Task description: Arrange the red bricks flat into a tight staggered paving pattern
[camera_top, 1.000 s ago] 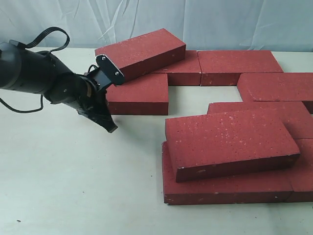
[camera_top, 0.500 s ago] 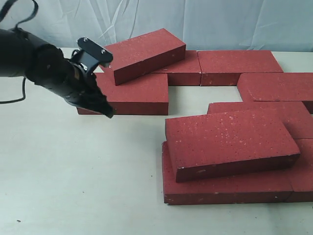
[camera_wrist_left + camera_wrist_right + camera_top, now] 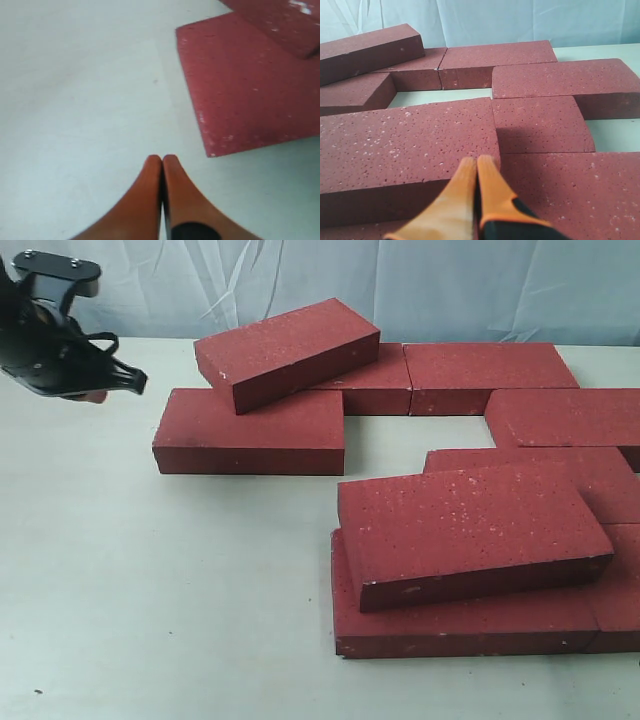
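- Nearest the exterior camera, the front brick point(image 3: 450, 632) lies flat on the table point(image 3: 150, 590). The tilted brick point(image 3: 470, 530) rests askew on top of it.
- Only the right wrist view shows the right gripper point(image 3: 476, 161). Its orange fingers point(image 3: 457, 195) are pressed together with nothing between them, seen over a corner of the tilted brick point(image 3: 405, 145).
- Just behind, the middle brick point(image 3: 520, 462) lies flat, its near edge hidden by the tilted brick. The right wrist view shows only part of its top point(image 3: 540, 125).
- Beyond that, the right brick point(image 3: 570, 415) lies flat, with no bare table showing between it and the middle brick.
- Further left, the left brick point(image 3: 250, 430) lies flat, apart from the front cluster.
- The leaning brick point(image 3: 290, 350) lies tilted across the left brick's far edge.
- In the left wrist view, the left gripper point(image 3: 162, 161) is closed and empty over bare table, beside a corner of the left brick point(image 3: 250, 90).
- The exterior view places the left gripper point(image 3: 125, 380) raised at the far left, clear of every brick.
- Farthest back, the back-left brick point(image 3: 375, 388) and the back-right brick point(image 3: 490, 375) lie flat, end to end and touching, before the pale backdrop point(image 3: 450, 290).
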Robot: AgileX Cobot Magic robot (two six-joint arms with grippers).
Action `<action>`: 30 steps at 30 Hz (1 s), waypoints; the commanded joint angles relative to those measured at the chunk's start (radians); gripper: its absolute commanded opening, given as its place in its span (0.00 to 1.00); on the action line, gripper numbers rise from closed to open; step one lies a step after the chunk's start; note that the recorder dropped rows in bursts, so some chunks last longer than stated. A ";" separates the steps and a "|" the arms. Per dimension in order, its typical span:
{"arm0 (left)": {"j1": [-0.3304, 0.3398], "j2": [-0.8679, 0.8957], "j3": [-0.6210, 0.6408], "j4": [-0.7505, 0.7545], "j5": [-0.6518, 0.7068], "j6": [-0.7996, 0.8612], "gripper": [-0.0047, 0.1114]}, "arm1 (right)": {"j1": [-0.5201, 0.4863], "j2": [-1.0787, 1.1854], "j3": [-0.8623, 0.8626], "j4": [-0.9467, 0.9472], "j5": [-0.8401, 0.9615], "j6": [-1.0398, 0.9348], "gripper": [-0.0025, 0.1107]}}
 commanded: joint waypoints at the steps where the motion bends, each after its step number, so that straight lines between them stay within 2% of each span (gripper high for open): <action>1: 0.085 -0.003 -0.008 -0.012 0.010 -0.022 0.04 | -0.005 -0.005 0.001 -0.004 -0.012 -0.001 0.02; 6: 0.149 0.041 -0.013 -0.030 0.046 -0.022 0.04 | -0.005 -0.005 0.001 -0.004 -0.012 -0.001 0.02; 10: 0.177 0.094 -0.075 -0.036 0.127 -0.022 0.04 | -0.005 -0.005 0.001 -0.004 -0.012 -0.001 0.02; 16: 0.181 0.193 -0.170 -0.021 0.217 -0.022 0.04 | -0.005 -0.005 0.001 -0.004 -0.012 -0.001 0.02; 30: 0.179 0.352 -0.190 -0.021 0.197 -0.022 0.04 | -0.005 -0.005 0.001 0.003 -0.015 -0.001 0.02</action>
